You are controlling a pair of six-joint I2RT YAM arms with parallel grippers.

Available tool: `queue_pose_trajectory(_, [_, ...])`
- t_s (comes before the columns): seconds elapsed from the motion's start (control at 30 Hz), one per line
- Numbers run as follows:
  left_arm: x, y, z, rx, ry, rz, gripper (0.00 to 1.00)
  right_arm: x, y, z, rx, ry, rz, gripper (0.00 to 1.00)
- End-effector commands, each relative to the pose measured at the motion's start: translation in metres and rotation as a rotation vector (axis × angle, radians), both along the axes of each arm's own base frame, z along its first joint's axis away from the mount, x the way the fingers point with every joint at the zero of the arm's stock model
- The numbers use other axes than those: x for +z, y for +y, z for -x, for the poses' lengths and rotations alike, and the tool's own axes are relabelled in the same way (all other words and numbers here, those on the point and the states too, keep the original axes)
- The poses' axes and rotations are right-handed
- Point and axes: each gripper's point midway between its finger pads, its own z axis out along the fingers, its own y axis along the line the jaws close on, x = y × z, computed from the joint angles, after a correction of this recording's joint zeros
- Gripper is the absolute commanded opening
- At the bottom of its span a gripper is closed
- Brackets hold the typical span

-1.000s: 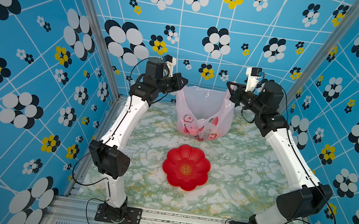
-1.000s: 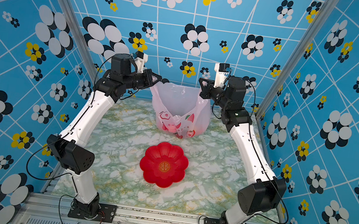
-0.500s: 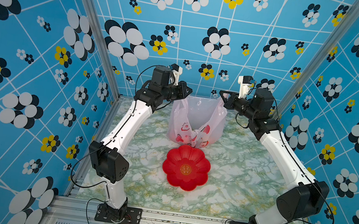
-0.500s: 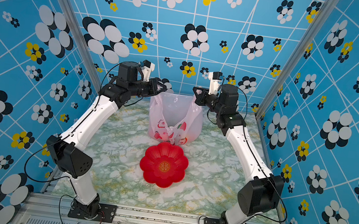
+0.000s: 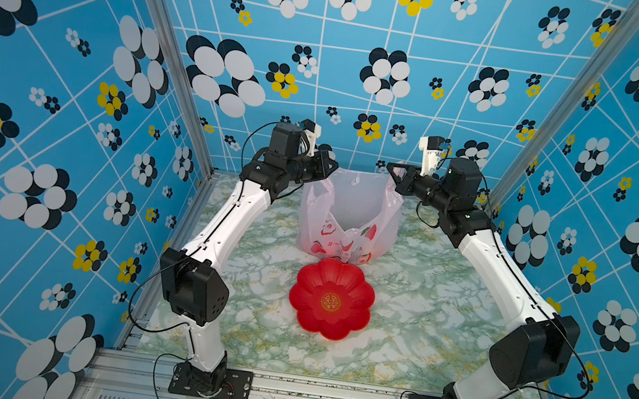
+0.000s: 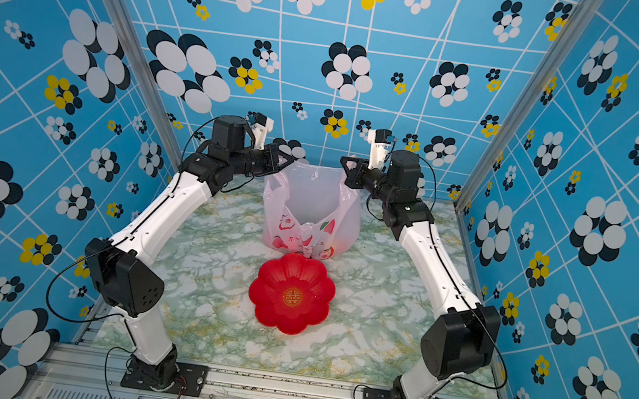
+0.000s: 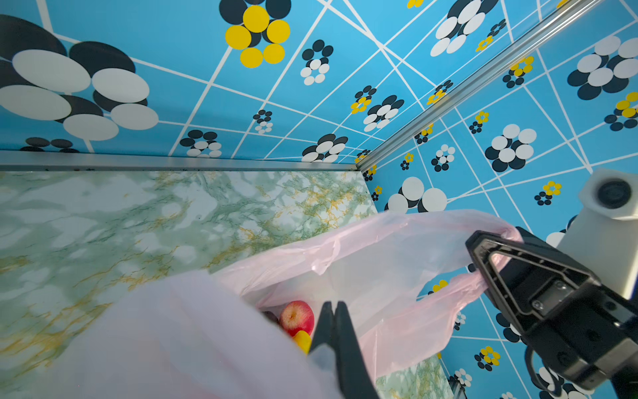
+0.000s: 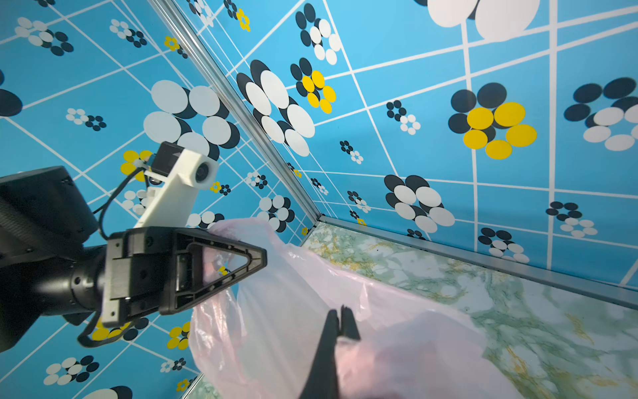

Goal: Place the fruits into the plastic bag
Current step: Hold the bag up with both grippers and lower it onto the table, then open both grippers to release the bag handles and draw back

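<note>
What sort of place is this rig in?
Probably a robot test booth, not a home: blue flower-patterned wall panels on aluminium corner posts, a green marble-print tabletop, and two white robot arms bolted to its front rail.

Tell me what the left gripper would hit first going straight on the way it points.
The bag: the left gripper, shut on its near edge, points across the open mouth at its far wall. The right gripper looks off to the side of that line, though depth is unclear.
</note>
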Motion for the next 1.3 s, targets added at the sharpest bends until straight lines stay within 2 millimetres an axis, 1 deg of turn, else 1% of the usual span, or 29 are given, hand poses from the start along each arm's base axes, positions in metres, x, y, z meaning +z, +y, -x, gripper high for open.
queue_pose_trajectory(0.0, [0.003, 0.001, -0.008, -0.007, -0.014, 0.034, 0.01, -0.01, 0.009, -0.01, 0.029, 0.04, -0.015, 0.08])
queue_pose_trajectory(0.03, [0.0, 0.001, -0.01, -0.009, -0.008, 0.037, 0.03, -0.014, 0.01, -0.012, 0.032, 0.05, -0.016, 0.1])
queue_pose_trajectory(0.13, [-0.004, 0.0, -0.011, -0.013, 0.0, 0.032, 0.08, -0.02, 0.012, -0.015, 0.036, 0.064, -0.015, 0.15])
queue_pose_trajectory(0.2, [-0.006, 0.001, -0.011, -0.014, 0.001, 0.029, 0.14, -0.023, 0.012, -0.015, 0.038, 0.07, -0.015, 0.2])
queue_pose_trajectory(0.23, [-0.005, 0.0, -0.011, -0.014, 0.0, 0.028, 0.19, -0.022, 0.012, -0.015, 0.037, 0.07, -0.015, 0.26])
queue_pose_trajectory(0.27, [-0.005, 0.001, -0.011, -0.013, -0.001, 0.027, 0.24, -0.022, 0.012, -0.015, 0.038, 0.071, -0.016, 0.33])
queue_pose_trajectory(0.3, [-0.004, 0.001, -0.011, -0.013, -0.001, 0.029, 0.35, -0.021, 0.012, -0.014, 0.037, 0.07, -0.017, 0.4])
queue_pose_trajectory(0.33, [-0.004, 0.001, -0.01, -0.013, -0.001, 0.03, 0.49, -0.021, 0.011, -0.014, 0.035, 0.068, -0.016, 0.45])
queue_pose_trajectory(0.37, [-0.003, 0.002, -0.01, -0.011, -0.002, 0.031, 0.64, -0.019, 0.011, -0.012, 0.033, 0.066, -0.017, 0.52])
queue_pose_trajectory(0.4, [-0.002, 0.002, -0.01, -0.01, -0.002, 0.032, 0.73, -0.017, 0.01, -0.011, 0.032, 0.064, -0.017, 0.58])
queue_pose_trajectory(0.43, [0.0, 0.002, -0.009, -0.012, -0.005, 0.034, 0.86, -0.015, 0.009, -0.009, 0.027, 0.061, -0.016, 0.88])
queue_pose_trajectory(0.47, [0.001, 0.001, -0.008, -0.017, -0.005, 0.037, 0.99, -0.012, 0.007, -0.007, 0.025, 0.057, -0.015, 0.99])
queue_pose_trajectory(0.6, [0.009, 0.002, -0.001, -0.023, -0.018, 0.044, 0.99, -0.002, 0.002, 0.003, 0.01, 0.045, -0.013, 0.99])
queue_pose_trajectory(0.7, [0.011, 0.005, 0.009, -0.027, -0.014, 0.039, 0.99, 0.005, -0.008, 0.013, -0.029, 0.062, -0.005, 1.0])
queue_pose_trajectory(0.87, [0.013, 0.013, 0.037, -0.04, -0.001, 0.005, 0.99, -0.003, -0.033, 0.037, -0.134, 0.173, 0.052, 0.99])
queue_pose_trajectory(1.0, [0.013, 0.023, 0.056, -0.03, 0.021, 0.007, 0.99, -0.014, -0.035, 0.06, -0.105, 0.26, 0.073, 0.99])
queue_pose_trajectory(1.03, [0.013, 0.025, 0.059, -0.028, 0.029, 0.012, 0.99, -0.014, -0.036, 0.066, -0.1, 0.266, 0.073, 0.99])
queue_pose_trajectory(1.07, [0.014, 0.027, 0.064, -0.03, 0.039, 0.017, 0.99, -0.023, -0.038, 0.072, -0.099, 0.288, 0.082, 0.99])
queue_pose_trajectory(1.1, [0.013, 0.029, 0.069, -0.03, 0.05, 0.017, 0.99, -0.025, -0.041, 0.078, -0.103, 0.294, 0.086, 0.99])
queue_pose_trajectory(1.27, [0.013, 0.044, 0.092, -0.006, 0.078, 0.013, 0.99, -0.017, -0.057, 0.106, -0.139, 0.254, 0.095, 0.99])
